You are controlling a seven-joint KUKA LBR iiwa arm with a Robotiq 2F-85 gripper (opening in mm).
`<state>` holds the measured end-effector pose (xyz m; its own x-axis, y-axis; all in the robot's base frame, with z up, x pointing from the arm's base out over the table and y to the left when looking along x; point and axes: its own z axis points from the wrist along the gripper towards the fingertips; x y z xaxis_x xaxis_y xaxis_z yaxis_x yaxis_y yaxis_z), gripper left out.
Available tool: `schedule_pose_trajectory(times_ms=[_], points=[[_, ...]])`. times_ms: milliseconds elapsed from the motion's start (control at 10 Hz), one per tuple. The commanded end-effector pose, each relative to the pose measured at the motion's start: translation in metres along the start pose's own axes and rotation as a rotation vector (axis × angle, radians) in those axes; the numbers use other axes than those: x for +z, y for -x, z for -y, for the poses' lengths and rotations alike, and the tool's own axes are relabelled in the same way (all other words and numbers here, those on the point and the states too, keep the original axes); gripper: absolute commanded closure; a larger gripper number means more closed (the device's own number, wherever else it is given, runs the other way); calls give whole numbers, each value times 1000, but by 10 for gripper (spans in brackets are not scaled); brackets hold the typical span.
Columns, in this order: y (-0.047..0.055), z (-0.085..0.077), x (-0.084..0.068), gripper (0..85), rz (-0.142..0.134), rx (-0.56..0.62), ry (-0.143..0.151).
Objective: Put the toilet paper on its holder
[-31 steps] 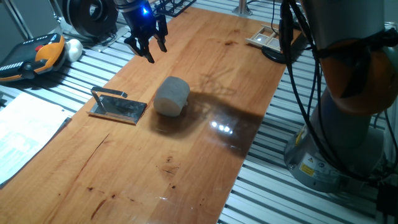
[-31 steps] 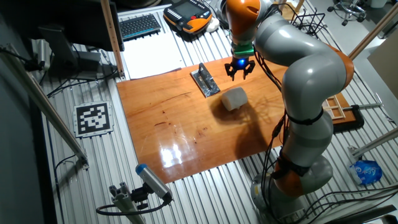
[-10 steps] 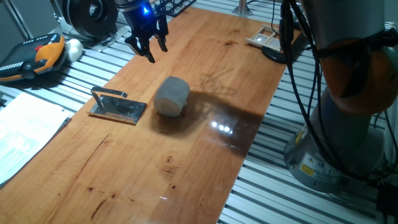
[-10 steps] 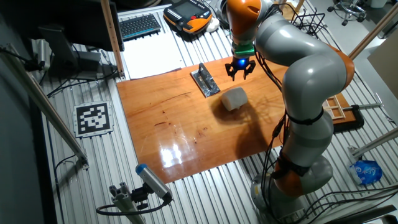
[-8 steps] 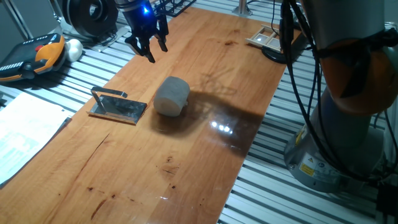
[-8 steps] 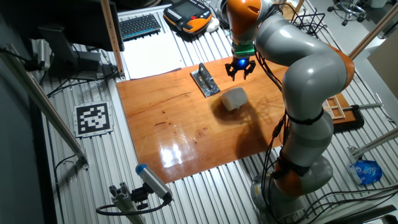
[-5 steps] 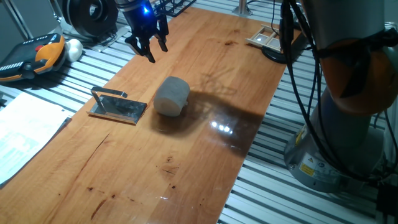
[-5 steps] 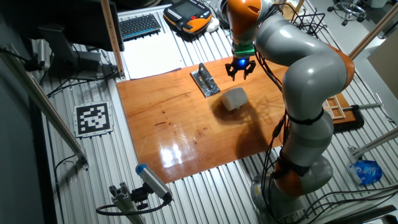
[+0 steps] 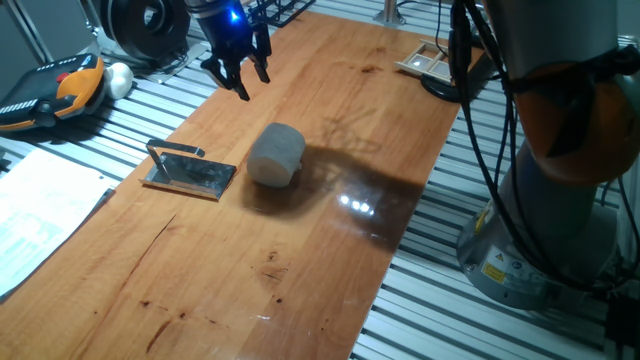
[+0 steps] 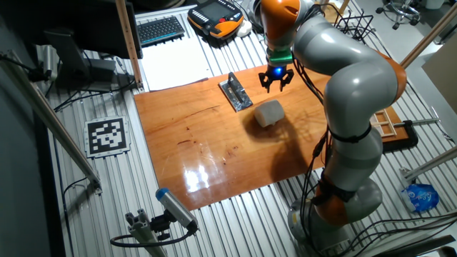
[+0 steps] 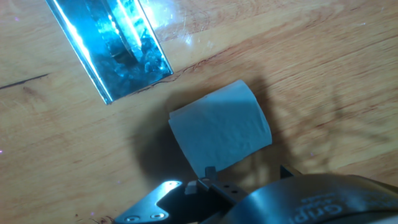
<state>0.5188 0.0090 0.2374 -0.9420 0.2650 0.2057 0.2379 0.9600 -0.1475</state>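
Note:
The toilet paper (image 9: 276, 154) lies on its side on the wooden table, a grey-white roll, also in the other fixed view (image 10: 269, 113) and the hand view (image 11: 221, 130). The holder (image 9: 190, 172), a shiny metal plate with a raised bar, lies flat just left of the roll; it also shows in the other fixed view (image 10: 236, 93) and the hand view (image 11: 112, 50). My gripper (image 9: 240, 80) hangs open and empty above the table, behind the roll and apart from it, and shows in the other fixed view (image 10: 275, 84).
A small white ball (image 9: 119, 78) and an orange-black pendant (image 9: 50, 95) lie off the table's far left. A pale wooden framed tray (image 9: 428, 58) sits at the far right edge. Paper sheets (image 9: 40, 215) lie left. The arm's base (image 9: 560, 200) stands right.

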Motion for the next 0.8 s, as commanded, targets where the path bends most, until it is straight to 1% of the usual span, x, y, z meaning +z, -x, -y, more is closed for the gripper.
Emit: schedule_pose_trajectory(times_ms=[0,200,300,400,500,600,700], points=[[0,0,0,340,-7,5,2],[1,-1,0,340,-16,15,1],[1,-1,0,340,-17,-12,5],[1,-3,1,340,-16,-36,22],[3,-5,2,340,1,-39,25],[6,-7,3,340,8,-38,22],[12,-8,4,340,-5,-46,48]])
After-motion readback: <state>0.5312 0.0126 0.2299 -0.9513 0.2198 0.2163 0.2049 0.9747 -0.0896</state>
